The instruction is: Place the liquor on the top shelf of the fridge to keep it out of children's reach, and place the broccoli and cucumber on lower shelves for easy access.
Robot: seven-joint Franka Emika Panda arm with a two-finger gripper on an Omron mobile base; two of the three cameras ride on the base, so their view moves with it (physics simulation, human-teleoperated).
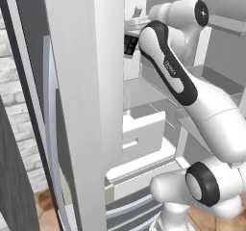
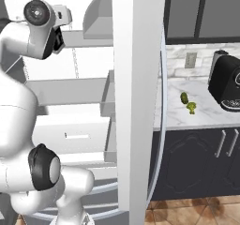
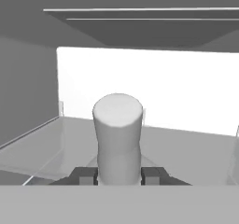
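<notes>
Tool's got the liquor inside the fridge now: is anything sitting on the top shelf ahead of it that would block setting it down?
Nothing visible does. In the hand view the tool grips the liquor by its neck, and the top shelf ahead lies bare to the fridge's back wall.

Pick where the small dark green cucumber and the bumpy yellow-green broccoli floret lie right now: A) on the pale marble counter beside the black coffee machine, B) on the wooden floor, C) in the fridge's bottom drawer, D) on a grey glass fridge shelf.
A: the right base view shows the cucumber and the broccoli close together on the marble counter, left of the coffee machine, outside the fridge.
</notes>
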